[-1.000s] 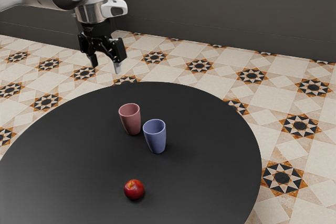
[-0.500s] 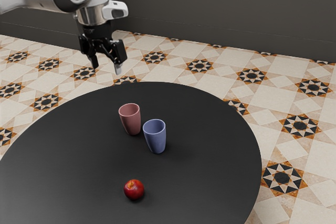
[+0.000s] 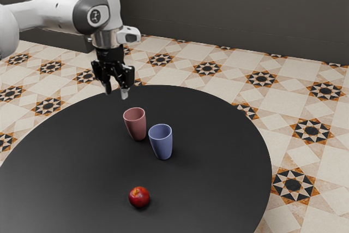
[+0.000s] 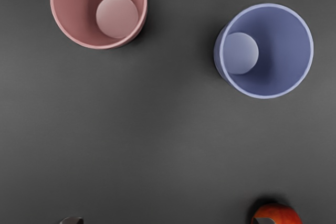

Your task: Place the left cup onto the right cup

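Note:
A pink cup (image 3: 134,123) stands upright on the round black table (image 3: 65,167), with a blue cup (image 3: 161,141) just to the exterior view's right of it and a little nearer the camera. My gripper (image 3: 116,90) hangs open and empty above the table's far edge, up and to the exterior view's left of the pink cup. Looking down from my hand, the pink cup (image 4: 98,9) and the blue cup (image 4: 264,50) both show open, empty mouths.
A red apple (image 3: 139,196) lies near the table's front, apart from the cups; the apple (image 4: 275,214) also shows under my hand. Patterned tile floor (image 3: 283,96) surrounds the table, with a dark wall behind.
My arm has swung toward the exterior view's right and come lower, bringing the open gripper closer to the pink cup. The cups and the apple have not moved.

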